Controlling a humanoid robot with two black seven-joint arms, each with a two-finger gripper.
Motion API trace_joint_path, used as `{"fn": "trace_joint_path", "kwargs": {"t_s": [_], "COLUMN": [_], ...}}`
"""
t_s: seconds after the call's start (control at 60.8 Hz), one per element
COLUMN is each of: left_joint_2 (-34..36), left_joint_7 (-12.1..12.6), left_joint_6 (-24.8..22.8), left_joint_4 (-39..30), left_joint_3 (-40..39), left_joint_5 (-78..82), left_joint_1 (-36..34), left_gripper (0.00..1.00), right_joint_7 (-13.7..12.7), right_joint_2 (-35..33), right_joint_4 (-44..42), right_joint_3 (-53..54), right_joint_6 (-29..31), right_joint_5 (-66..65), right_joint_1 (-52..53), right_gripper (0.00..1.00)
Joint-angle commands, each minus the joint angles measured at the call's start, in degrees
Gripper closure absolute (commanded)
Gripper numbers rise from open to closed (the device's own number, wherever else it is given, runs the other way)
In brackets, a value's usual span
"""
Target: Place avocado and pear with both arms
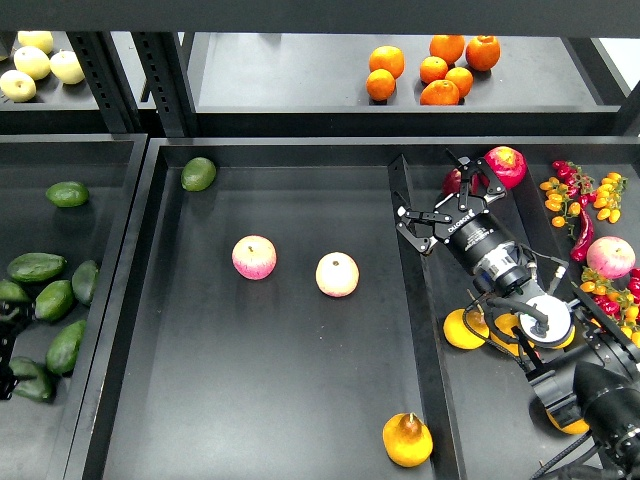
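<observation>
Pear [407, 439]: below-left of right gripper [432, 205] (fingers spread, empty); smooth, rounded, bruisable, so grip plump belly. Avocados [52, 299]: far left; left gripper partly seen.

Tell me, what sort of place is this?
Probably a mock grocery produce stand: black trays sort fruit by kind, with oranges on a shelf, avocados at left, and apples in the middle.

White lettering on right claw [446, 195] wrist, seemingly unreadable
</observation>
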Motion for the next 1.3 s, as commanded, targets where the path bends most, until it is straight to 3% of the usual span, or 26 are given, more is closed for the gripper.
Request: {"fn": "trace_joint_path", "kwargs": {"t_s": [0.0,0.592,0.756,0.904,1.2,1.282], "left_joint_2": [0.0,-8.3,-14.8,-24.7,-37.3,-37.8], "left_joint_7": [0.0,0.0,0.0,0.0,0.0,0.0], "left_joint_6": [0.0,0.0,0.0,0.0,0.0,0.0], "left_joint_4": [-2.2,-11.9,-17.5,-21.6,-23.0,-23.0], "left_joint_3": [-3.9,-15.7,-23.8,-30.4,-33.2,-33.2], "left_joint_5": [-3.7,-14.1,-14.1,-14.1,-14.1,-14.1], "left_joint_1": [-1.3,0.3,3.6,6.3,7.5,8.0], "left_gripper": [0.04,0.02,0.01,0.01,0.01,0.01], "right_joint_7": [0.0,0.0,0.0,0.0,0.0,0.1], "right_joint_2": [0.0,0.0,0.0,0.0,0.0,0.0], "right_joint_4": [0.1,0.5,0.5,0.8,1.3,1.3], "right_joint_3": [0.3,0.7,1.4,1.4,1.1,1.2], "right_joint_6": [0.0,0.0,0.0,0.0,0.0,0.0], "right_joint_5": [0.0,0.0,0.0,0.0,0.0,0.0], "right_joint_1": [0.0,0.1,0.1,0.1,0.1,0.1], "right_gripper": [0.01,0.01,0.01,0.01,0.01,0.01]}}
